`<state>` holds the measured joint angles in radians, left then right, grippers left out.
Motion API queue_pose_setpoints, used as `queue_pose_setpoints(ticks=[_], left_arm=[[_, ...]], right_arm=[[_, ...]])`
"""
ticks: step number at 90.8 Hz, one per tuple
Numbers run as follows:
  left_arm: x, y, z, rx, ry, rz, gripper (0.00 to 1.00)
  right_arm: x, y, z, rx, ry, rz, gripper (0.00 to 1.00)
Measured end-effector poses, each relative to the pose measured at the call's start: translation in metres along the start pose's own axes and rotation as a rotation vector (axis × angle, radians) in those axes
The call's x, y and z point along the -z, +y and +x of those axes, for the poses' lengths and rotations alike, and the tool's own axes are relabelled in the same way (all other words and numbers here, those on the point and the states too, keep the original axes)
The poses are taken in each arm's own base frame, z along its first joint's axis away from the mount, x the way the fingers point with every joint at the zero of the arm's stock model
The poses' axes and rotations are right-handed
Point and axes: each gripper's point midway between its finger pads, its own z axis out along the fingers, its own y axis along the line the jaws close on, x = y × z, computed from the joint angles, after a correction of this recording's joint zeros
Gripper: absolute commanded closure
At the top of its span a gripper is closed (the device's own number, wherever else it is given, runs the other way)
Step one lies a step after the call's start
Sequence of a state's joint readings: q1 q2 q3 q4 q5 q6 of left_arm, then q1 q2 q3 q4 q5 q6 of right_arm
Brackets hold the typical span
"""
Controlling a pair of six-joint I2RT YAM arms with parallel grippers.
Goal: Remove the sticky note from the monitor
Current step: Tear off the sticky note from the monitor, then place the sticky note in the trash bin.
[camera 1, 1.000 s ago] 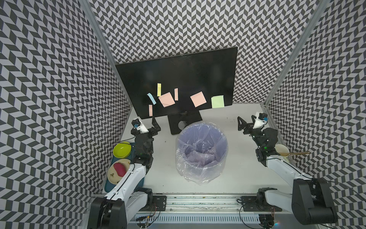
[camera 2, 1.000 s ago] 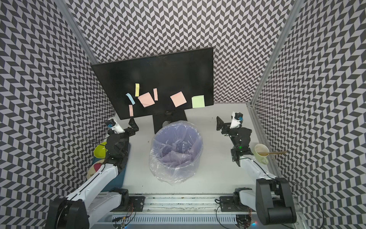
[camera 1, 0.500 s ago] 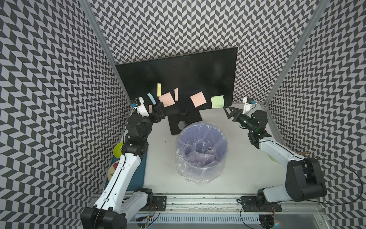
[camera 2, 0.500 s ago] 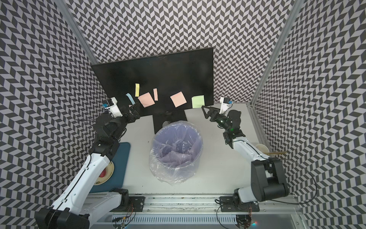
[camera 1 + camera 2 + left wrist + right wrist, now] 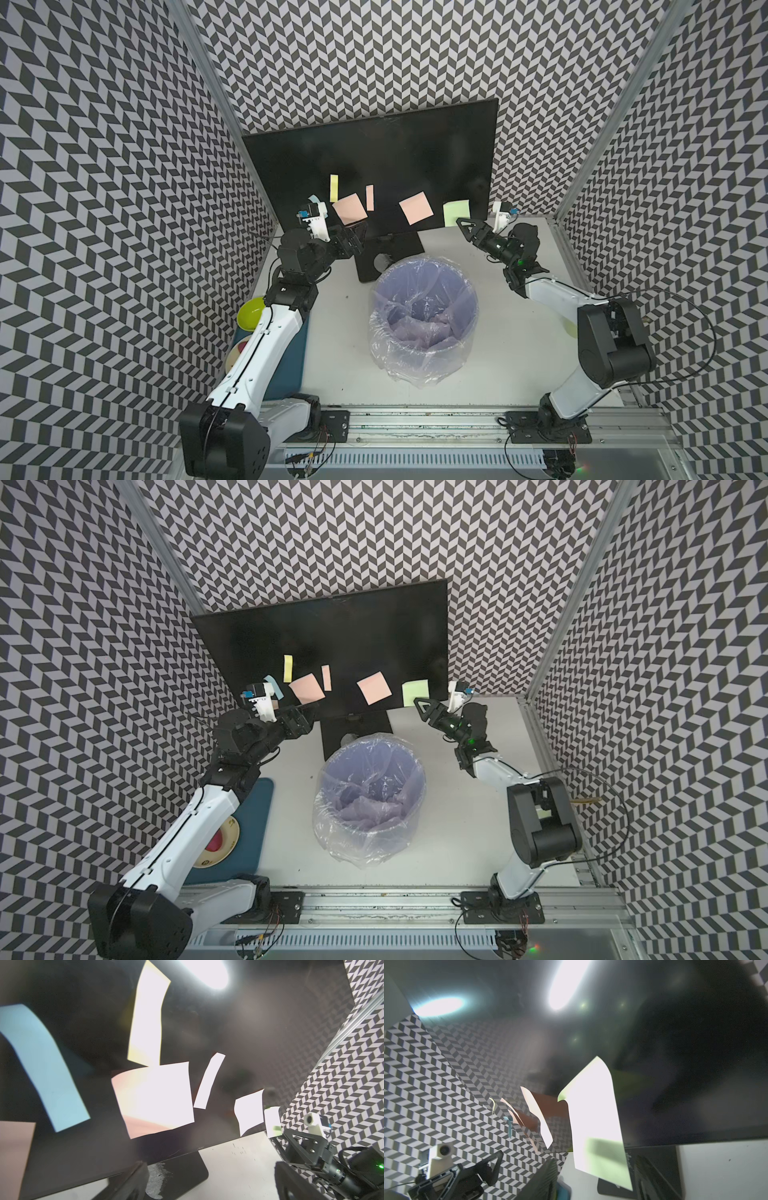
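Right end effector (image 5: pixel 460 222), half-open, empty, straddles green sticky note (image 5: pixel 456 210), monitor (image 5: pixel 374 158) 5 o'clock: pinch lower edge, peel outward.

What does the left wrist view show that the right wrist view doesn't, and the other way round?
Only the left wrist view: the right pincer reaching the green sticky note, with the right arm's camera above it.

Only the right wrist view: the left pincer and the left arm's camera, plus the green sticky note's lower end hanging between the right pincer's own parted jaws.

Both: the monitor, its stand base, and the blue note, yellow strip and pink notes on the screen.
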<state>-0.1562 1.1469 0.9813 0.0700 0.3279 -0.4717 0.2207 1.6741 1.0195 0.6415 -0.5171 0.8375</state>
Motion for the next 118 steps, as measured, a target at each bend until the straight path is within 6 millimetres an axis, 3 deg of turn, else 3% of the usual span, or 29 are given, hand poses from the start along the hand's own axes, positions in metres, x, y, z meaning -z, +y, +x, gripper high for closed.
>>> queue_pose_setpoints(ticks=[15,35,62,79,91,104,118], left_arm=[[-0.004,-0.003,0.002,0.014,0.003,0.021,0.0],[-0.011,-0.003,0.006,0.031,0.014,0.033,0.0],[-0.014,-0.01,0.009,0.039,0.019,0.06,0.0],[-0.015,-0.012,0.01,0.04,0.024,0.066,0.0],[-0.017,-0.014,0.013,0.039,0.031,0.077,0.0],[-0.022,-0.014,0.019,0.045,0.048,0.084,0.0],[-0.029,-0.017,0.028,0.057,0.07,0.094,0.0]], right_arm=[[-0.002,0.001,-0.001,-0.014,-0.005,-0.013,0.68],[-0.001,0.007,-0.005,-0.014,-0.019,-0.038,1.0],[0.01,0.023,-0.01,0.052,-0.021,-0.042,1.0],[0.036,0.065,-0.023,0.186,-0.04,-0.069,1.0],[0.06,0.097,-0.022,0.292,-0.023,-0.109,1.0],[0.08,0.125,-0.001,0.393,0.052,-0.164,1.0],[0.088,0.152,0.057,0.5,0.202,-0.233,1.0]])
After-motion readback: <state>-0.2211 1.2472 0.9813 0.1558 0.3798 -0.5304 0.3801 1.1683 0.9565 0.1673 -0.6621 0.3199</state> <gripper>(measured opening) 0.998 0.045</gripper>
